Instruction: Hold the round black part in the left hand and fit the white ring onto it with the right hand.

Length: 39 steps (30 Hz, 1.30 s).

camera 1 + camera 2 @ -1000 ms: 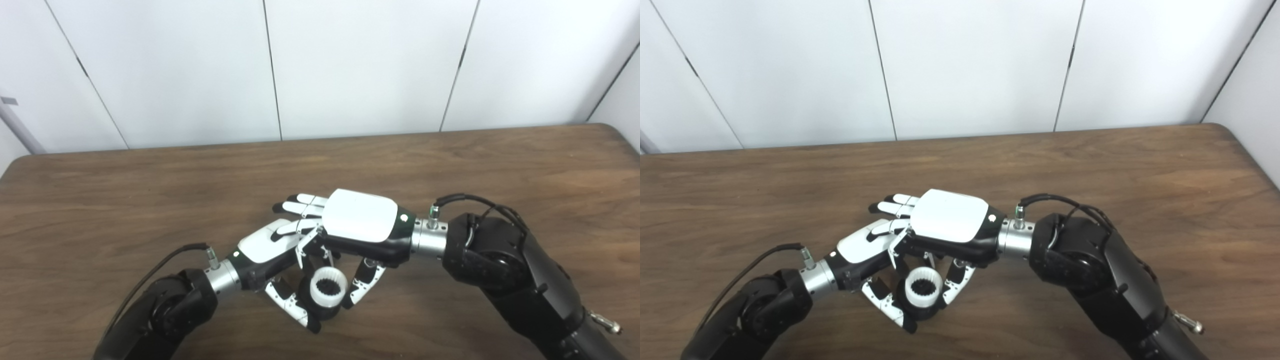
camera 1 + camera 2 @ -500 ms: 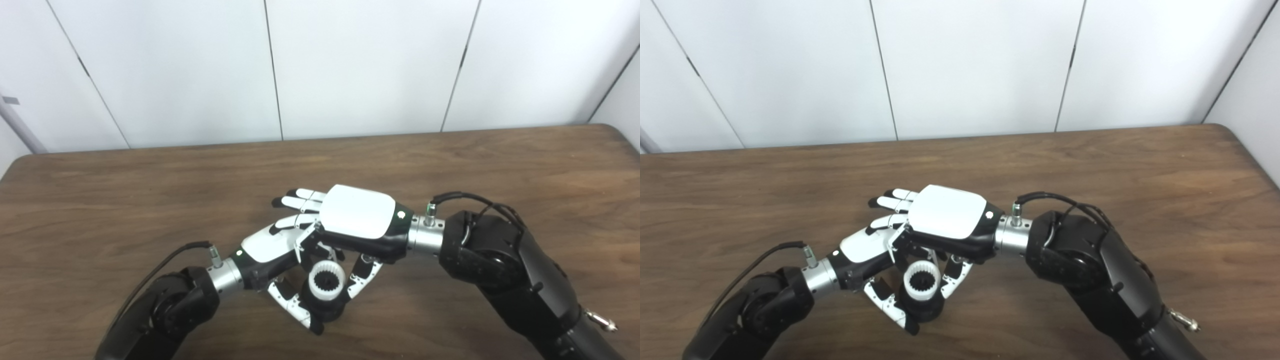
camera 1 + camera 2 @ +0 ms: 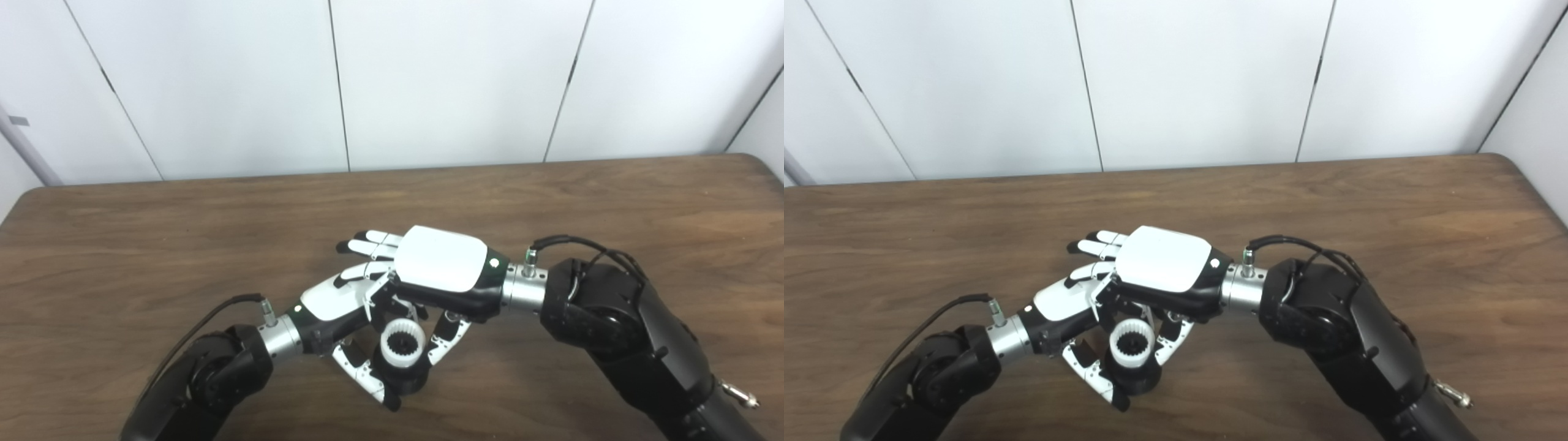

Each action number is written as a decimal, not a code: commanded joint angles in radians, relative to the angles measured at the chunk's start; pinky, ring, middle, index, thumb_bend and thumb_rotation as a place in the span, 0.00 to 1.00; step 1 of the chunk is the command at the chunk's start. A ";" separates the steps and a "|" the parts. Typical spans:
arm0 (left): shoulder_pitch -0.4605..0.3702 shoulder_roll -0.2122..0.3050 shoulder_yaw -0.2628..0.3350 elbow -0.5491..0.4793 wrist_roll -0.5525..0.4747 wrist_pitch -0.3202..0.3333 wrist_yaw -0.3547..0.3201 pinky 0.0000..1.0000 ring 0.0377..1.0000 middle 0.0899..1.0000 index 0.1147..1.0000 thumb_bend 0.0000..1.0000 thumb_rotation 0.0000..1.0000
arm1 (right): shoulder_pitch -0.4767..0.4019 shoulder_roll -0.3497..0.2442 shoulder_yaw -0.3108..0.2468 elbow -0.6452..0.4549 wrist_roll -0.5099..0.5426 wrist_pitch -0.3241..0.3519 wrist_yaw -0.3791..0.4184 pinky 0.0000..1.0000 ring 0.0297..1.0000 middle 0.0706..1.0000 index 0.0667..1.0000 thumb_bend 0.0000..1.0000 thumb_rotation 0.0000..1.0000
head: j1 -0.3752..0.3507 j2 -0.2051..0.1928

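The left hand [image 3: 334, 300] came in low from the left, its thumb and fingers wrapped around the black part [image 3: 407, 380], which it held just above the table [image 3: 122, 245]. The ring [image 3: 402, 343] sat on top of the part, its toothed bore facing up toward the cameras, so the pressing axis looked near vertical. The right hand [image 3: 441, 269] lay palm-down directly above, thumb and index finger at the ring's sides. Whether the ring was fully seated could not be told.

Both hands, left hand [image 3: 327, 300] and right hand [image 3: 442, 267], wear glossy white shells; silver wrists, bulky black forearms, thin black cables.
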 commanded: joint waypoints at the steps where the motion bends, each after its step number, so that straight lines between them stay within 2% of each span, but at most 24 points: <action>1: -0.028 -0.005 0.014 -0.021 -0.001 -0.021 0.033 1.00 0.94 0.73 0.41 0.52 0.06 | -0.030 0.003 -0.010 -0.016 0.012 -0.018 -0.029 1.00 1.00 0.87 0.44 0.53 0.14 | 0.002 0.001; 15: -0.028 -0.006 0.020 -0.016 -0.009 -0.020 0.042 1.00 0.94 0.74 0.41 0.52 0.06 | -0.013 0.004 -0.009 -0.013 0.036 -0.024 -0.039 1.00 1.00 0.85 0.44 0.53 0.14 | 0.002 0.008; 39: -0.022 -0.005 0.035 -0.041 -0.034 -0.006 -0.006 1.00 0.98 0.75 0.41 0.52 0.06 | -0.036 -0.026 -0.022 -0.032 0.043 -0.001 -0.004 1.00 1.00 0.92 0.45 0.52 0.14 | -0.004 0.014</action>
